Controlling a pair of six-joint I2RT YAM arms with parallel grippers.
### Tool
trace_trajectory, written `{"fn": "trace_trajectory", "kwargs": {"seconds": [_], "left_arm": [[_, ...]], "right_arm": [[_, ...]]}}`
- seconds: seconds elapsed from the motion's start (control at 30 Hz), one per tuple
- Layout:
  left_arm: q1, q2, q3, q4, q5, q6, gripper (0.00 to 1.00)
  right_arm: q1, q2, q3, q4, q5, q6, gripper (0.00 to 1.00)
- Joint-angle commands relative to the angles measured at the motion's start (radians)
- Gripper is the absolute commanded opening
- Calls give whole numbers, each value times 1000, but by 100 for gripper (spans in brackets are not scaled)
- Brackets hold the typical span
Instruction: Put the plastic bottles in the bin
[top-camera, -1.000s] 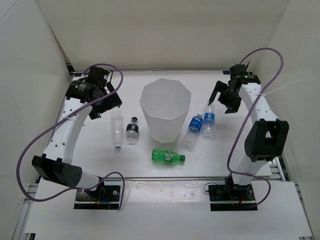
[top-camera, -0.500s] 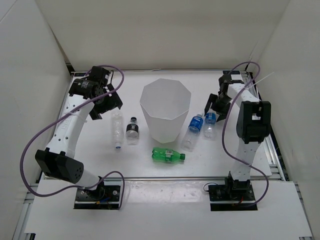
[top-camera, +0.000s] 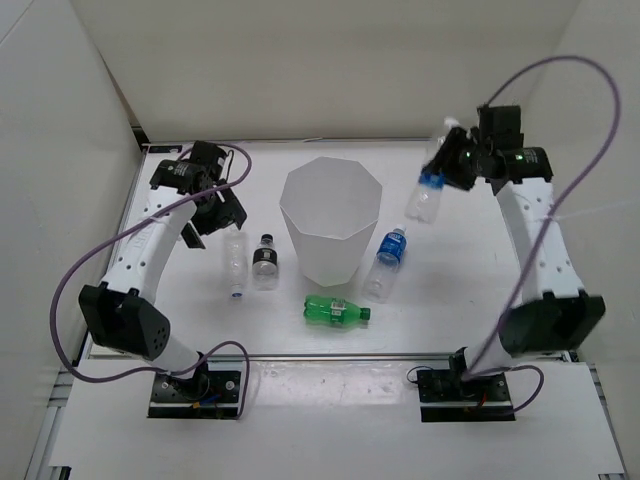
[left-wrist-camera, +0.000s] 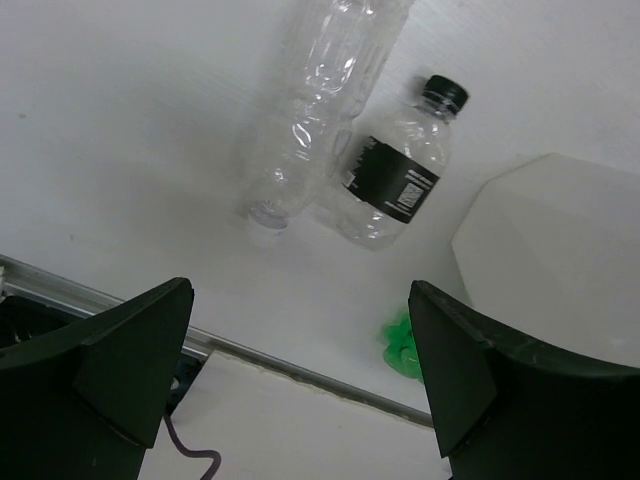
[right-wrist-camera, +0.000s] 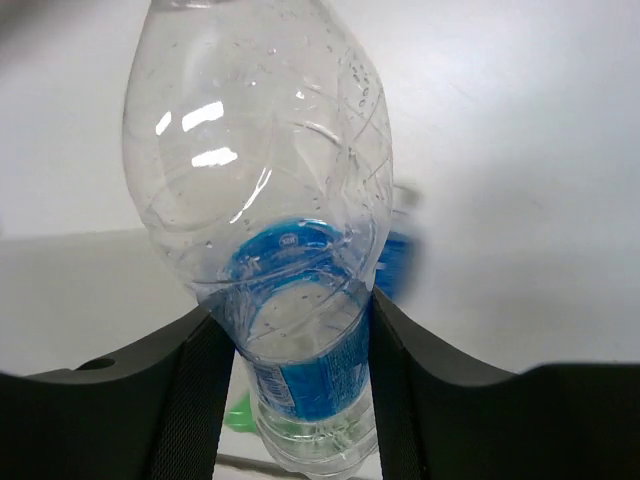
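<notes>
The white faceted bin (top-camera: 326, 256) stands mid-table. My right gripper (top-camera: 450, 162) is shut on a clear bottle with a blue label (top-camera: 424, 196), held in the air to the right of the bin's rim. In the right wrist view that bottle (right-wrist-camera: 285, 230) fills the gap between my fingers (right-wrist-camera: 195, 400). A second blue-label bottle (top-camera: 387, 262) and a green bottle (top-camera: 336, 313) lie on the table by the bin. A plain clear bottle (top-camera: 233, 260) and a black-label bottle (top-camera: 264, 262) lie left of it. My left gripper (top-camera: 214, 206) hovers open above those two bottles (left-wrist-camera: 318, 110) (left-wrist-camera: 394, 178).
White walls close in the table on three sides. A metal rail (top-camera: 330, 354) runs along the near edge. Purple cables (top-camera: 70, 290) loop off both arms. In the left wrist view the bin's rim (left-wrist-camera: 545, 250) is at the right and a bit of green bottle (left-wrist-camera: 401, 341) is below it.
My right gripper closed on a blue-label bottle and lifted it off the table, up beside the bin. The left gripper drifted slightly toward the two bottles on the left.
</notes>
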Motion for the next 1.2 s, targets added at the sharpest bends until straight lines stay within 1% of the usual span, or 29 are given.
{"fn": "trace_trajectory", "kwargs": {"seconds": [0.0,0.03,0.07,0.1,0.13,0.17,0.2,0.27,0.3,0.33,0.37,0.4,0.43,0.6,0.7,0.77,0.8,0.83,0.93,0.97,1.0,1.07,1.1,1.17], "left_arm": [[6,24,-55,25,-33,-22,100],[6,24,-64,34,-42,-22,100],[6,35,-65,43,-42,-22,100],[6,35,-80,68,-42,-22,100],[6,35,-100,81,-51,-22,100],[6,35,-111,95,-52,-11,100],[6,35,-120,106,-52,-2,100],[6,47,-132,128,-73,7,100],[15,47,-132,128,-84,16,100],[15,62,-146,144,-93,17,100],[15,75,-164,157,-102,30,100],[15,75,-175,186,-116,41,100],[15,89,-187,204,-116,50,100],[25,124,-285,331,-68,95,100],[34,177,-333,390,-53,119,100],[34,211,-353,427,-53,129,100],[34,245,-365,436,-53,138,98],[44,262,-365,445,-42,138,93],[54,317,-365,465,-30,150,84],[63,331,-350,465,-30,161,75],[63,351,-324,465,-30,161,70],[72,351,-289,432,-30,161,61],[72,351,-269,415,-30,150,54],[72,319,-180,335,-64,109,48]], "right_arm": [[161,-114,170,54,-52,73,41],[200,-114,227,54,-39,73,41],[242,-63,358,36,-19,73,45],[342,-33,423,22,53,46,47],[390,-4,478,13,84,-17,50],[433,55,526,13,106,-48,55],[503,88,604,13,127,-74,56],[548,164,646,13,181,-105,58],[574,186,646,13,190,-117,59],[574,205,660,-12,190,-117,63],[585,231,671,-27,190,-117,72],[603,231,671,-47,190,-105,93],[612,231,684,-67,219,-105,100],[632,102,576,-81,259,-105,100],[623,65,576,-113,259,-116,100],[623,55,625,-157,259,-116,100],[623,45,634,-171,259,-125,100],[623,36,634,-183,259,-125,100],[623,1,605,-205,270,-116,100],[623,-10,590,-205,281,-116,100],[623,-28,557,-216,281,-116,100],[623,-43,530,-216,299,-105,100],[613,-59,505,-216,314,-105,100],[603,-70,484,-216,328,-105,100]]}}
